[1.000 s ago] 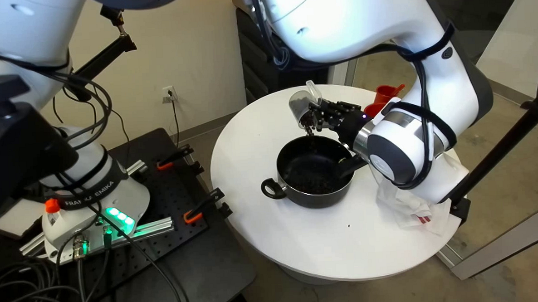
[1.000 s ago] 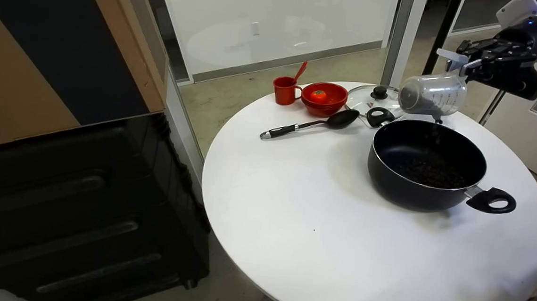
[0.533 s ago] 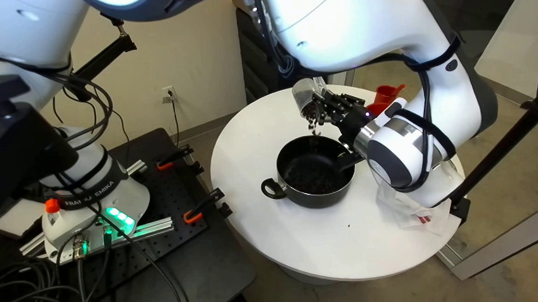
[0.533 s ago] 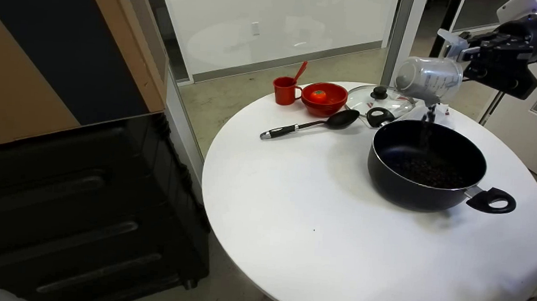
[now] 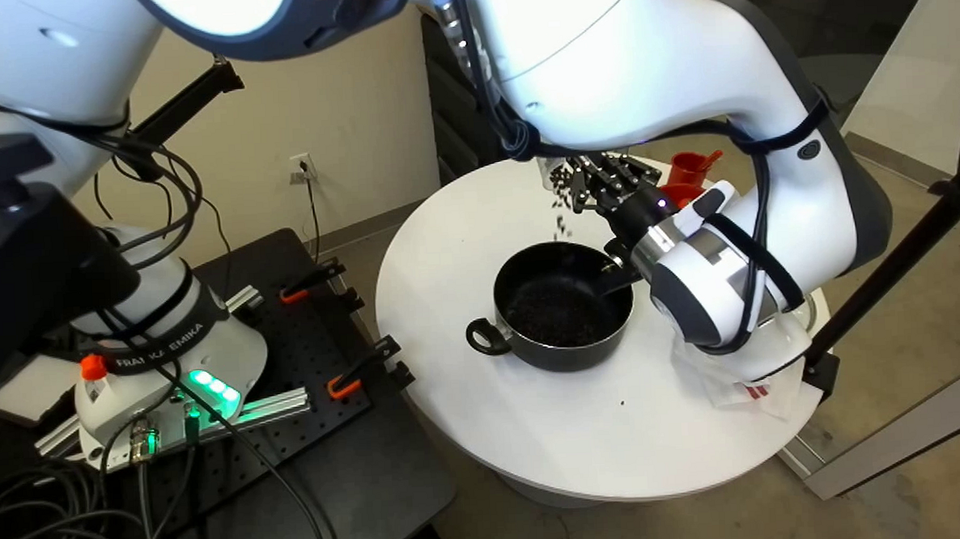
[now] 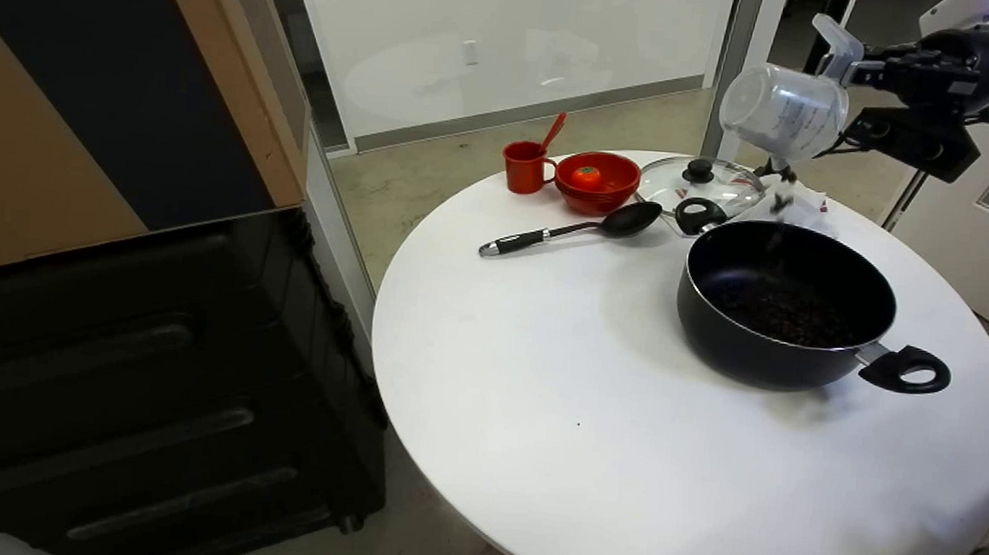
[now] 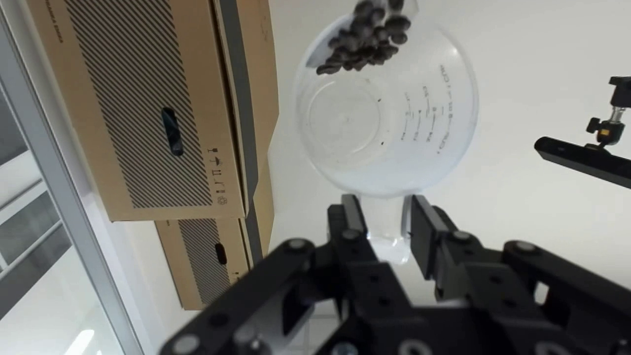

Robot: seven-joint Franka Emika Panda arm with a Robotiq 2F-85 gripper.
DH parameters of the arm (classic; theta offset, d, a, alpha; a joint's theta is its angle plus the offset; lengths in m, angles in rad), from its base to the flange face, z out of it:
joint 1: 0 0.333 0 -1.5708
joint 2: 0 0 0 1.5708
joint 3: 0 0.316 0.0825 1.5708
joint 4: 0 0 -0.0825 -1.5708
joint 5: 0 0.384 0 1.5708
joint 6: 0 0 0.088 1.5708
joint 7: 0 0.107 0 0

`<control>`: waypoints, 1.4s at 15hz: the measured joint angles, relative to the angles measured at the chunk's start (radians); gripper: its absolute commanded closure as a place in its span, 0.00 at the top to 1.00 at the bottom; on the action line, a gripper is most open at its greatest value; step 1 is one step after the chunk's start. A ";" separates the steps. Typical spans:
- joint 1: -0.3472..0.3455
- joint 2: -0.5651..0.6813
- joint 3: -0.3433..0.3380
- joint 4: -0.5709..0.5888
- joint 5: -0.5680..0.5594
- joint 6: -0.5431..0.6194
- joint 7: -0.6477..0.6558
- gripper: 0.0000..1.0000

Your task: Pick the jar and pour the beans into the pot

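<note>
The jar (image 6: 785, 111) is a pale translucent cup with printed measure marks and a handle. My gripper (image 7: 383, 212) is shut on the jar's handle (image 7: 387, 217), one finger on each side. The jar is tipped mouth-down, high over the pot's rim, and is partly hidden behind the arm in an exterior view (image 5: 549, 173). Dark beans (image 7: 362, 44) lie at the jar's mouth in the wrist view. Loose beans (image 5: 560, 217) fall toward the pot. The wide black pot (image 6: 742, 351) stands on the table in both exterior views, with dark beans (image 6: 792, 320) on its floor.
Red bowls (image 6: 596, 199) with a tomato-like thing, a red mug (image 6: 524, 168), a black spoon (image 6: 581, 227) and a glass lid (image 6: 658, 183) stand behind the pot. A white cloth (image 5: 769, 407) lies by the table's edge. A black pole (image 5: 892, 251) rises beside the arm.
The jar has risen and tipped further, its base and handle turning upward. The stream of beans has thickened and fewer beans show inside the jar. The pot has not moved.
</note>
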 measured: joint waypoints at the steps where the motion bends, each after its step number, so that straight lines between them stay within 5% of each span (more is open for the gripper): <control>1: 0.000 0.005 -0.003 0.000 0.017 -0.001 0.011 0.07; 12: 0.026 0.046 -0.057 0.002 0.112 0.003 0.182 0.07; 21: 0.224 -0.063 -0.110 0.014 -0.131 0.120 0.217 0.07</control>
